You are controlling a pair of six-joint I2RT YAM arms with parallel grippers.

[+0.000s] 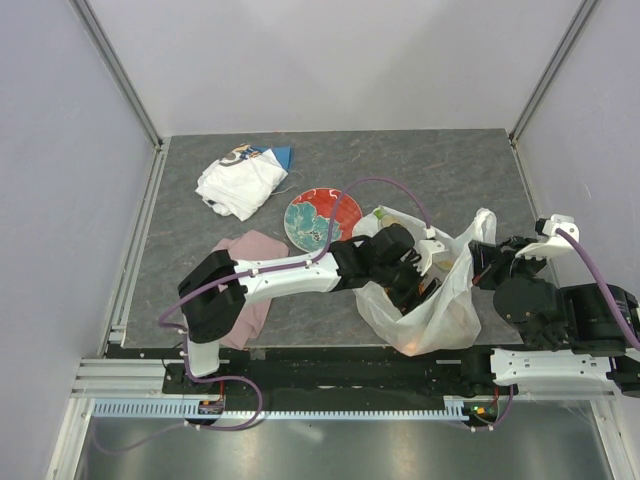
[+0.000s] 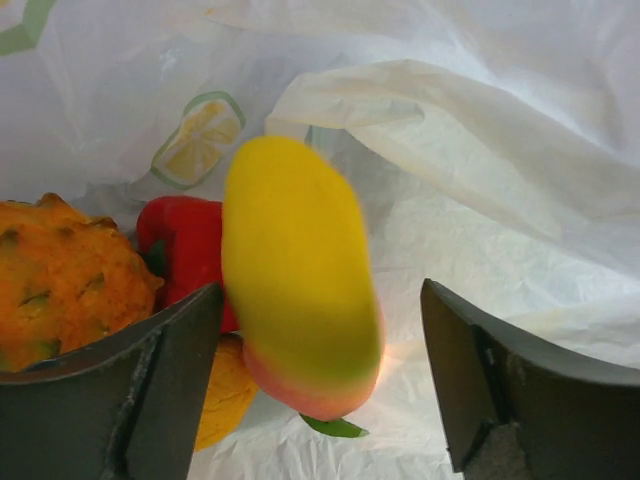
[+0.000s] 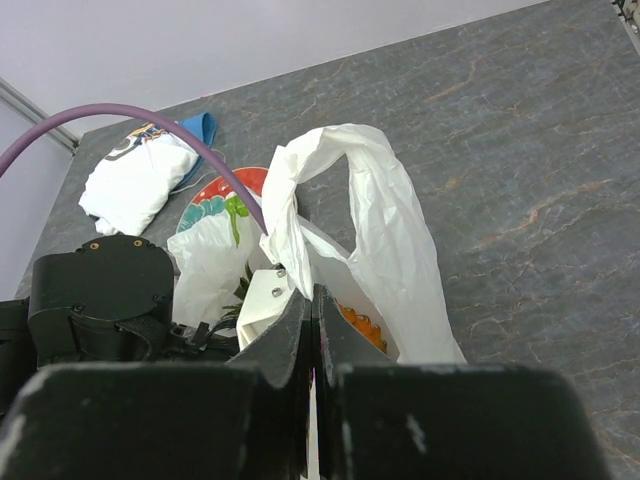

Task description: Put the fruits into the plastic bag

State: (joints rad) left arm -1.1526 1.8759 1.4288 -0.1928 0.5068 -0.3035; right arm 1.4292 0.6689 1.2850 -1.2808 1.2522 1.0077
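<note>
The plastic bag (image 1: 440,320) stands open on the table at the right, white with a lemon print (image 2: 200,135). My left gripper (image 1: 420,280) reaches inside it. Its jaws (image 2: 322,292) are open, and a yellow mango with a red tip (image 2: 300,270) hangs blurred between them, well apart from the right finger. Beneath lie the orange pineapple (image 2: 60,280), the red pepper-shaped piece (image 2: 180,250) and another orange fruit (image 2: 225,390). My right gripper (image 3: 313,300) is shut on the bag's rim (image 3: 300,250), with the handle loop (image 3: 385,230) rising above it.
A red-and-teal plate (image 1: 322,218) lies just left of the bag. A white folded cloth (image 1: 240,182) is at the back left, and a pink cloth (image 1: 250,270) lies under the left arm. Walls enclose the table on three sides.
</note>
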